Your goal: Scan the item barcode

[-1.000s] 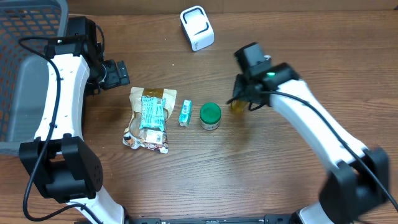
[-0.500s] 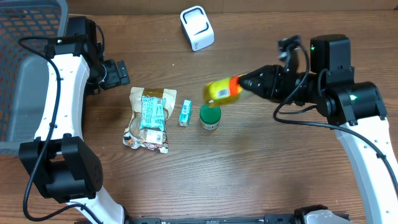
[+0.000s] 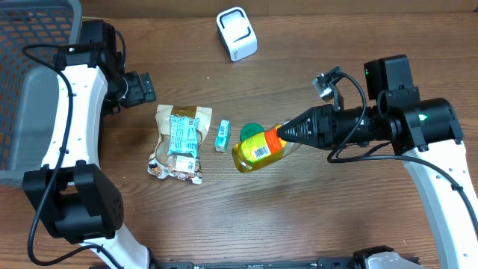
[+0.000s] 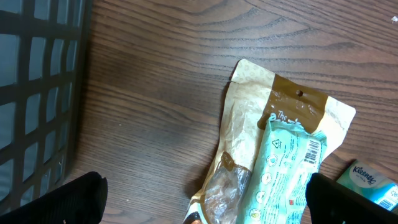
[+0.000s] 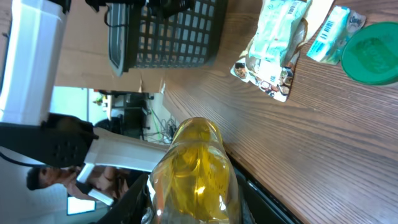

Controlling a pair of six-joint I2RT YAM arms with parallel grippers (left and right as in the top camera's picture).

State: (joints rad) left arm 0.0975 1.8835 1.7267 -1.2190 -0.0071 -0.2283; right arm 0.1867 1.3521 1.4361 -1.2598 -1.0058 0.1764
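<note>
- Basket (image 3: 30,75): dark mesh, behind the left gripper and beside its arm. In the left wrist view it ran along the edge left of the fingers (image 4: 68,202).
- Left gripper (image 3: 144,87): jaws fully apart with nothing between them. Only the fingertips showed, at the bottom corners of its own view.
- Pouch (image 3: 178,157): tan and brown, flat on the table (image 3: 336,224). It sat just ahead of the left gripper's tips, not touching them.
- Packet (image 3: 183,134): teal, lay on top of the pouch with its barcode side up.
- Tissue pack (image 3: 222,137): small, just right of the pouch, between it and the jar.
- Scanner (image 3: 237,33): white, near the far table edge. It was well apart from both grippers and from the bottle.
- Jar (image 3: 252,131): green lid, on the table near the right gripper's tips. The bottle partly covered it in the overhead view.
- Bottle (image 3: 258,149): yellow liquid, orange label band. It lay roughly level and looked lifted off the table. The cap end sat in the right gripper, and the base pointed away from it toward the pouch. A white label patch faced up.
- Right gripper (image 3: 287,134): clamped on the bottle's cap end, jaws partly closed around it. In its own view the bottle filled the gap between the fingers.
</note>
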